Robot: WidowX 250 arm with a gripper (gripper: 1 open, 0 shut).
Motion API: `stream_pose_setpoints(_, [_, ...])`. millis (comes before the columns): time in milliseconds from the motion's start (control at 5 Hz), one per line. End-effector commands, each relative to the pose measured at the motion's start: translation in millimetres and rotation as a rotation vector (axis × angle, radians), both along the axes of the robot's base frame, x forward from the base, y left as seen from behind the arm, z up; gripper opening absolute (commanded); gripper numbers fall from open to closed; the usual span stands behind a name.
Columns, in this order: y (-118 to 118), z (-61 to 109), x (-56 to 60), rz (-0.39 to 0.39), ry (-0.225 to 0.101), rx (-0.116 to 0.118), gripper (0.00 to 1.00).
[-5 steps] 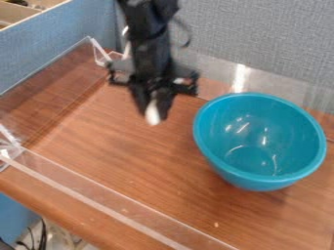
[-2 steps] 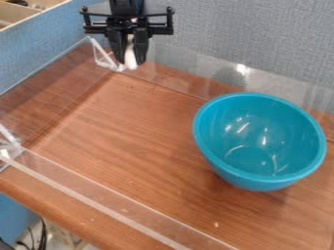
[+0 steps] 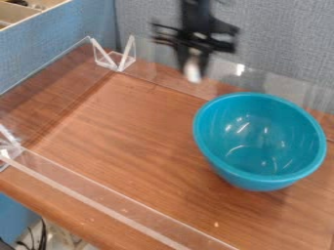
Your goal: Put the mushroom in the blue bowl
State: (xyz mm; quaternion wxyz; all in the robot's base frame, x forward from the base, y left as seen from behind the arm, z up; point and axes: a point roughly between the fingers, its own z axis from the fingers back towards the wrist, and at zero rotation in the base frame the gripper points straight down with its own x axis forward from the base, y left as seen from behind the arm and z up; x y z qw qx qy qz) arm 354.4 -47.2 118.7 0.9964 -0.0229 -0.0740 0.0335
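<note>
The blue bowl (image 3: 259, 140) is a large, glossy teal bowl resting on the right side of the wooden table (image 3: 117, 127), with nothing visible inside it. My gripper (image 3: 194, 64) hangs above the table's far edge, up and to the left of the bowl's rim, pointing down. It is shut on the mushroom (image 3: 193, 68), a small cream-white piece that sticks out below the dark fingers. The picture is blurred around the gripper, so the mushroom's cap end does not show clearly.
Low clear acrylic walls (image 3: 78, 190) ring the table, with a triangular bracket (image 3: 115, 54) at the far left corner. A blue partition (image 3: 53, 44) and a cardboard box (image 3: 33, 12) stand on the left. A grey wall (image 3: 287, 39) closes the back.
The gripper, still holding the mushroom, rose from the table's middle to the far left corner, then swung right along the back edge toward the bowl. The bowl has not moved.
</note>
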Motion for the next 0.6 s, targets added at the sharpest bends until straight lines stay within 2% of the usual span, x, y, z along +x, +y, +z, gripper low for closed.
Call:
stream_pose_setpoints(0, [-45.8,-2.6,40.3,-0.098,-0.046,-0.004,0.00])
stream_pose_setpoints(200, [-76.8,-33.6,57.7,-0.138,-0.011,0.000,0.00])
stream_pose_setpoints(400, [-92.7,-61.2,46.3,-0.171,0.032,0.001,0.00])
